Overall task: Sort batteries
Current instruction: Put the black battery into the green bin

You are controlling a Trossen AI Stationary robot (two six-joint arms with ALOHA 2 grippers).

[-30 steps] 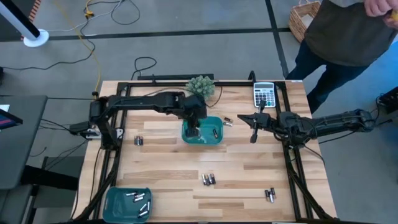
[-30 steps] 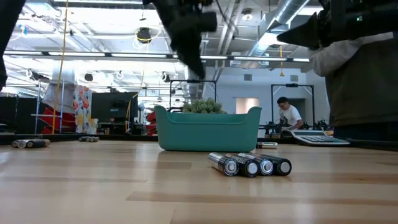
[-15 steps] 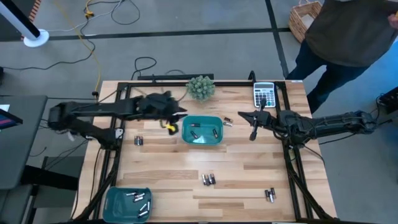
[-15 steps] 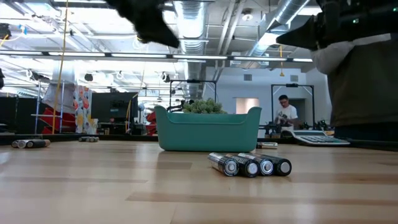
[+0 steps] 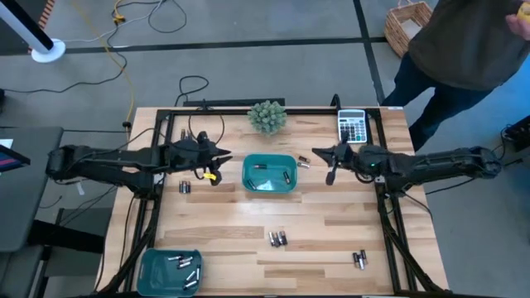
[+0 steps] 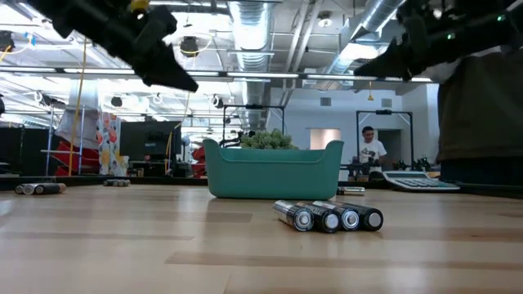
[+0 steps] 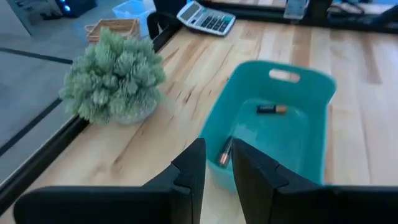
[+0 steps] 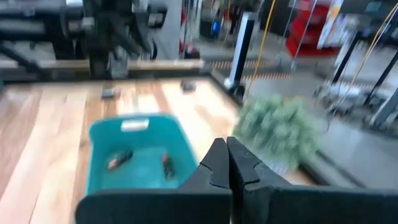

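A teal tray [image 5: 269,175] at the table's middle holds a few batteries [image 7: 271,109]. A second teal tray [image 5: 170,269] at the near left corner holds several more. Loose batteries lie on the wood: a pair left of the middle tray [image 5: 184,188], a row in front of it [image 6: 327,217], some near the right front [image 5: 359,260] and two by the tray's far right corner [image 5: 303,162]. My left gripper [image 5: 224,157] hovers left of the middle tray, its fingers [image 7: 189,165] a narrow gap apart, nothing between them. My right gripper [image 5: 328,165] hovers right of that tray, shut and empty.
A small green plant [image 5: 267,116] stands behind the middle tray, a grey calculator [image 5: 352,126] at the far right. A black frame [image 5: 248,108] rims the table. A person [image 5: 472,41] stands beyond the far right corner. Bare wood lies between the trays.
My left gripper has pulled away from above the middle tray toward the table's left edge, rising a little and tipping from pointing steeply down to nearly level. The trays and the batteries lie as they did.
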